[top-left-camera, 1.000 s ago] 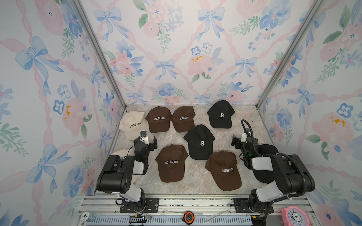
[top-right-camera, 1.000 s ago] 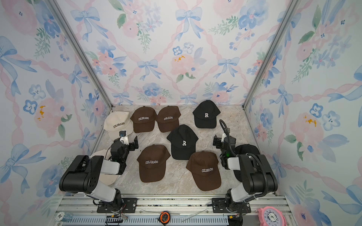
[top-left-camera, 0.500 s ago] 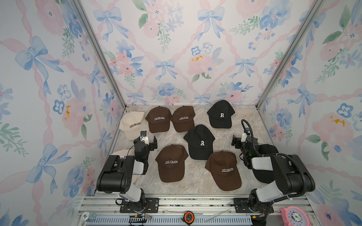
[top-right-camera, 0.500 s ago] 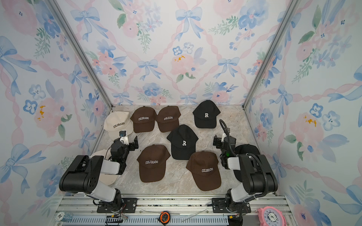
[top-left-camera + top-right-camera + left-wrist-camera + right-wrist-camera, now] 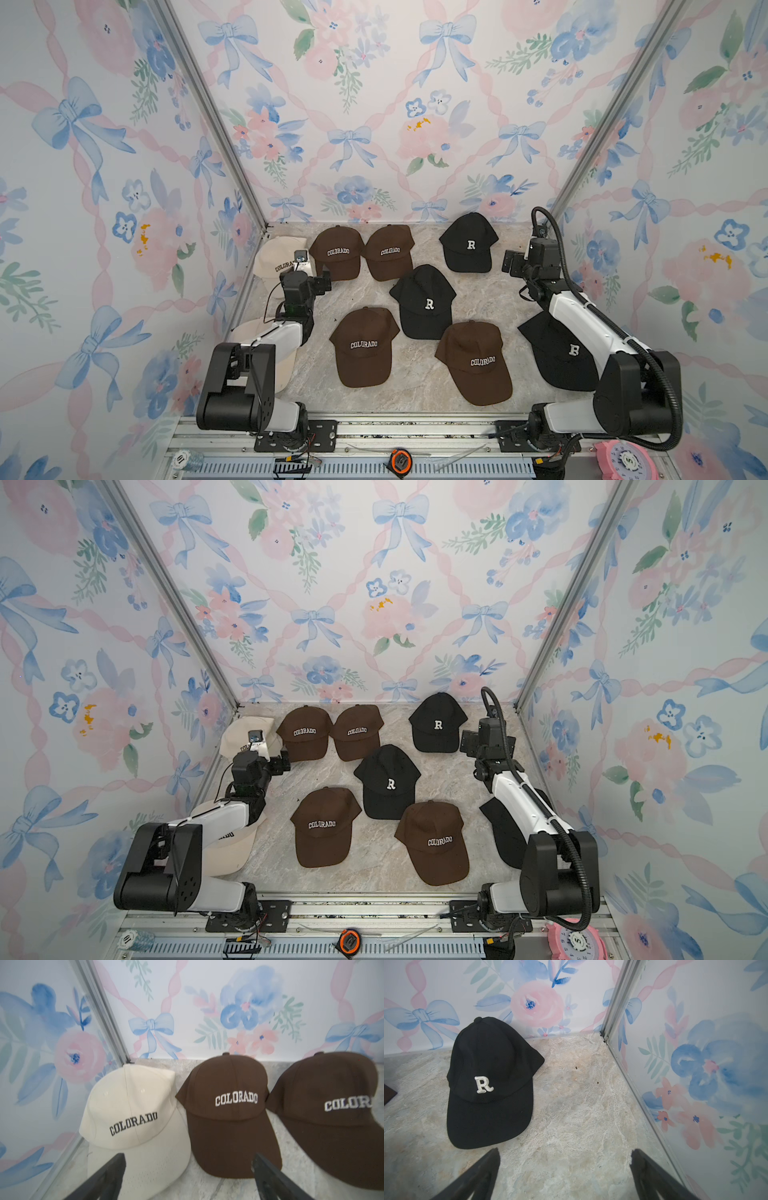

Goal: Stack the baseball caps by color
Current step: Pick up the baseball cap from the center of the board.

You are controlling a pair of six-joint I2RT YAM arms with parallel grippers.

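Left gripper (image 5: 187, 1176) hangs spread and empty, raised over the last second, before the cream cap (image 5: 133, 1109) and brown caps (image 5: 337, 254), right gripper (image 5: 564, 1174) likewise by the black cap (image 5: 490, 1084); nothing stacked yet.

Both arms are built of glossy black joint housings and white link shells. The left arm (image 5: 266, 345) carries a thin black cable along its white forearm; the right arm (image 5: 582, 316) trails a thick ribbed black hose. Each base bolts onto black plates on a silver rail (image 5: 415, 428).
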